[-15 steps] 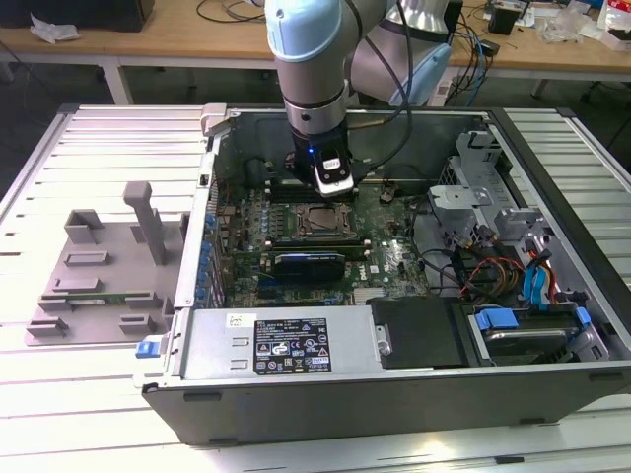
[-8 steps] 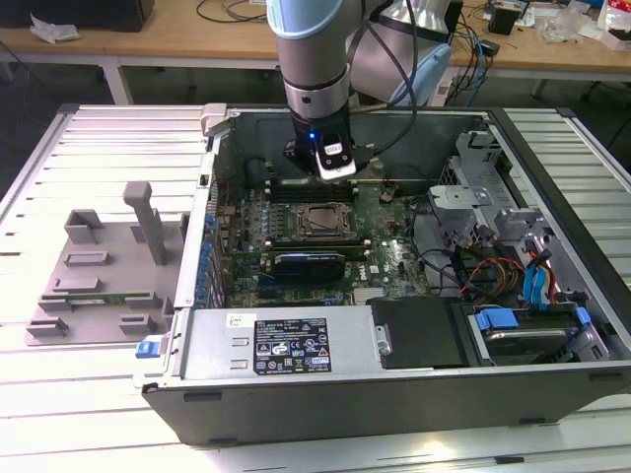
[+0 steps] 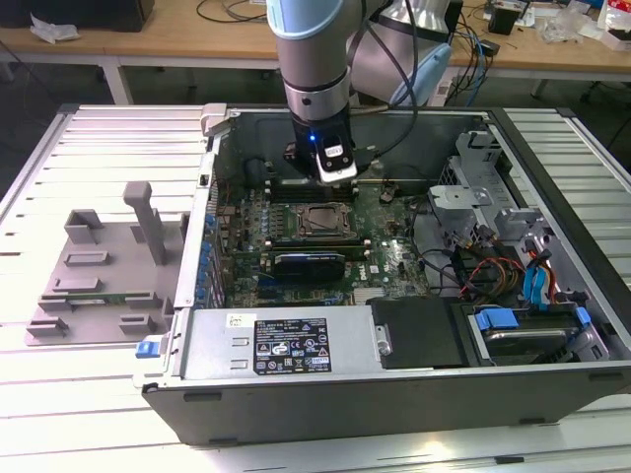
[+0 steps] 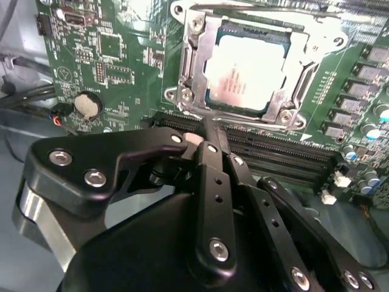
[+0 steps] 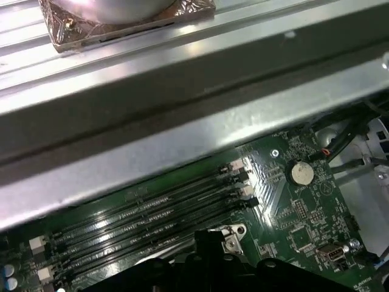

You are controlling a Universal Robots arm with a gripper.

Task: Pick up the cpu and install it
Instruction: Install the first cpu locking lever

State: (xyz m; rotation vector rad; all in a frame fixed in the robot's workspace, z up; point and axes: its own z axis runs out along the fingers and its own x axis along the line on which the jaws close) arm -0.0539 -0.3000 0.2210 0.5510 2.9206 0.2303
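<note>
Now hanging vertical inside the computer case (image 3: 552, 168), gripper (image 4: 209, 131) jaws pressed together, empty, near the socket-seated cpu (image 4: 246, 73).

Gripper (image 4: 209, 137) body leaves its own fingertips and the socket frame's (image 4: 182, 97) near edge in view; motherboard (image 4: 109, 55) is cut off by the second wrist view's edges.

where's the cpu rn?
The cpu sits in the motherboard socket inside its metal frame in the second wrist view, just beyond the claw, next to the memory slots.
</note>
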